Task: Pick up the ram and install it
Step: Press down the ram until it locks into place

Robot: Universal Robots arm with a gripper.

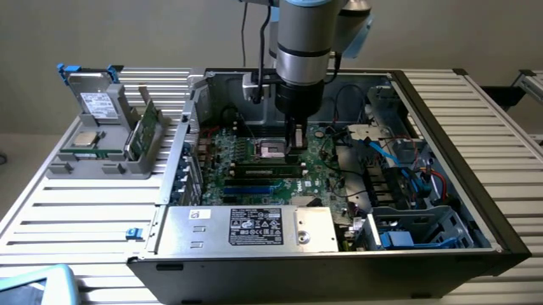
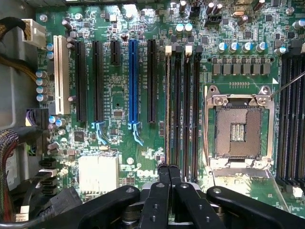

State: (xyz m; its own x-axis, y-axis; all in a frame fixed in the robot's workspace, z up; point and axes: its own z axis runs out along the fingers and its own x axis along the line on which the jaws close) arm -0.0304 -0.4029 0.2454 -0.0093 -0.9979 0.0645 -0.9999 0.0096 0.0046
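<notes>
At the exterior view's left a grey holder (image 1: 63,166) stands outside the computer case (image 1: 475,127), with a green board (image 1: 149,127) upright in it. I cannot tell what that board is.

Inside the case, the ram (image 1: 267,169) appears to lie along a memory slot near the middle of the motherboard (image 2: 114,95). In the wrist view it seems to show edge-on as a thin line (image 2: 167,105). The gripper (image 1: 297,145) is at its right end with its fingers pinched together and holding nothing (image 2: 169,183), just beside the open processor socket (image 2: 237,131).

This looks like the seating push. It should go best straight down, with the tips centred on the stick's top edge (an off-centre push would tilt it) and clear of the socket.

"DELL" is printed on the motherboard by the fingertips. The label (image 1: 254,227) on the silver box at the near side is too small to read.
</notes>
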